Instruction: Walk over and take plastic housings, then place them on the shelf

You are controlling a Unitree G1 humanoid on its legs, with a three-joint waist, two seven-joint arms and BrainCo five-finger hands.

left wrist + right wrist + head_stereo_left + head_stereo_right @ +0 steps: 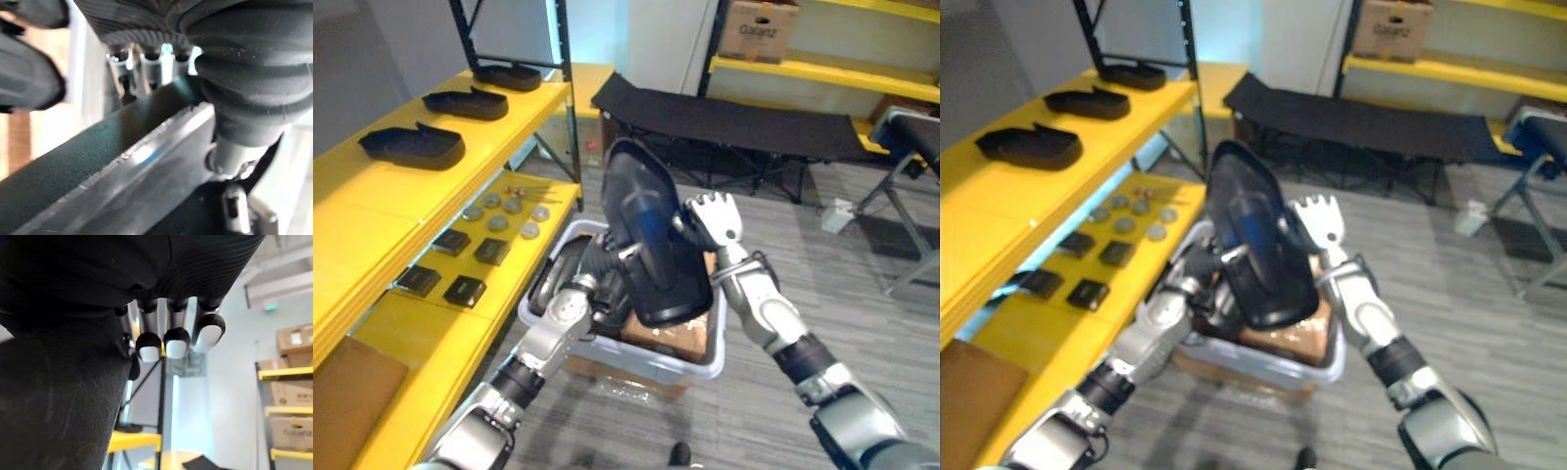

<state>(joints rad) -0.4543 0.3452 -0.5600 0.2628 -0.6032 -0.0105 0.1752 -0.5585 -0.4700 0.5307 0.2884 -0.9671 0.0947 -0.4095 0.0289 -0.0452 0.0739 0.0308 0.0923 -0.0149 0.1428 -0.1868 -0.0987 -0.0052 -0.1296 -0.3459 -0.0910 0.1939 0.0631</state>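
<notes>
Housing (644, 240) above bin (646, 360): left robot hand (607, 279) clasps it, right robot hand (717, 223) gripping edge.

Yellow shelf (352, 225), top level: three black housings (414, 145) in a row, up above the discs (498, 223). Lower level has those grey discs, four small black blocks (451, 241) just nearer than them, and a brown board (342, 397) nearer still.

My left arm reaches up from the lower left. My left hand (603, 278) grips the left edge of the black housing (641, 225), fingers curled behind it and thumb in front. My right arm rises from the lower right. My right hand (717, 223) grips the housing's right side, fingers closed.
</notes>
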